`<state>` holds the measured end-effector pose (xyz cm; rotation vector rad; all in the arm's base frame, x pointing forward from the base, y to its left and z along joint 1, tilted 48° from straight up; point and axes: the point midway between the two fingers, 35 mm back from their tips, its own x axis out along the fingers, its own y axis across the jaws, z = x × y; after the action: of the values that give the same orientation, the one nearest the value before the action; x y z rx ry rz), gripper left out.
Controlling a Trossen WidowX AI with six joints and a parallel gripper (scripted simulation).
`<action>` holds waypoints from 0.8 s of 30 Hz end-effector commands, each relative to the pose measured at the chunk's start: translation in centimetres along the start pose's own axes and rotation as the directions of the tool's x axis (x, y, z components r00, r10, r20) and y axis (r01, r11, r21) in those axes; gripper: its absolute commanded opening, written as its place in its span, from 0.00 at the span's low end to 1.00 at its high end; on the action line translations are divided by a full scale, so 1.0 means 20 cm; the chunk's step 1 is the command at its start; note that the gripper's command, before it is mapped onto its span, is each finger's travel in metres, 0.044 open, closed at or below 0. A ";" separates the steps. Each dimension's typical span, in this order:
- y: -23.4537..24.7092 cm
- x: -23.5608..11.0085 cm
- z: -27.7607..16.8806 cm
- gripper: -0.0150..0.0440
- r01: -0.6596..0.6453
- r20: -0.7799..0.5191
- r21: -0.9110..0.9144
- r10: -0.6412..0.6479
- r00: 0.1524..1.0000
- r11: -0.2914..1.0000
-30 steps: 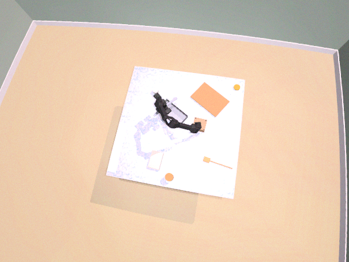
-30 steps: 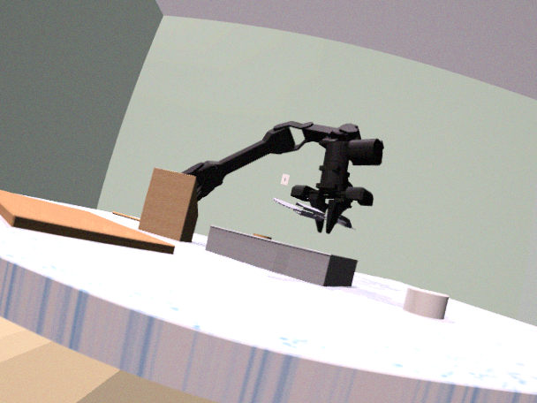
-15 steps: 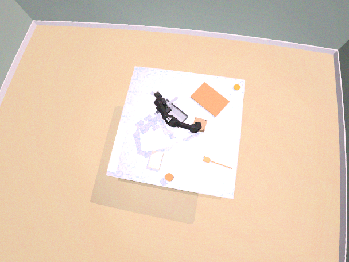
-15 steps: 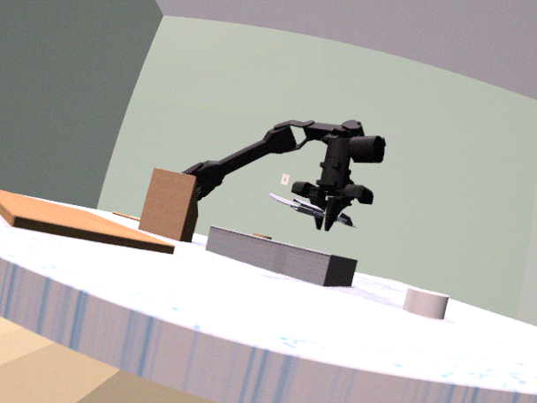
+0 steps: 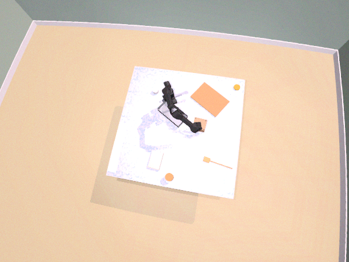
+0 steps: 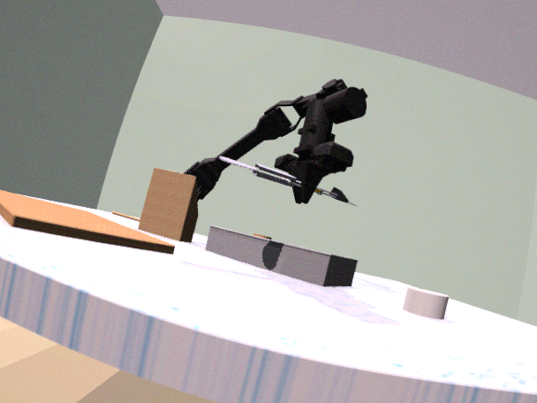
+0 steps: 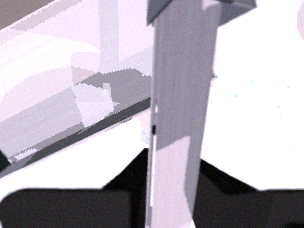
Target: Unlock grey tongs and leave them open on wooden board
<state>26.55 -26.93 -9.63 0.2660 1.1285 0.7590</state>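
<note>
Arm (image 6: pixel 247 141) extended, wrist bent down — gripper (image 6: pixel 305 194) clamped on tongs (image 6: pixel 276 173), tilted, held above tin (image 6: pixel 283 261).

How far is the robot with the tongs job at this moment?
Done: the gripper is shut on the tongs, lifted above the roasting tin. In hand: they lie only slightly tilted, not tips-down. Left: unlocking, setting them open on the wooden board, letting go.

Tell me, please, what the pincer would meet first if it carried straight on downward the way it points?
Probably the grey roasting tin. The pincer, shut on the tongs, points down above the tin, its shadow on the tin's wall. Depth is uncertain, so it might land just beside it.
</note>
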 end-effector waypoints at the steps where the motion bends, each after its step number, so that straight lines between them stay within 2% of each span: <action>1: -0.04 -0.03 -0.13 0.00 0.003 -0.007 0.069 -0.003 1.000 0.998; 17: -0.11 -0.10 -0.77 0.00 -0.023 0.000 0.370 0.025 1.000 0.929; 24: -0.11 -0.11 -0.83 0.00 -0.022 0.000 0.400 0.024 1.000 0.916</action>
<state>12.52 -32.62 -16.45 0.6189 1.2720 0.5519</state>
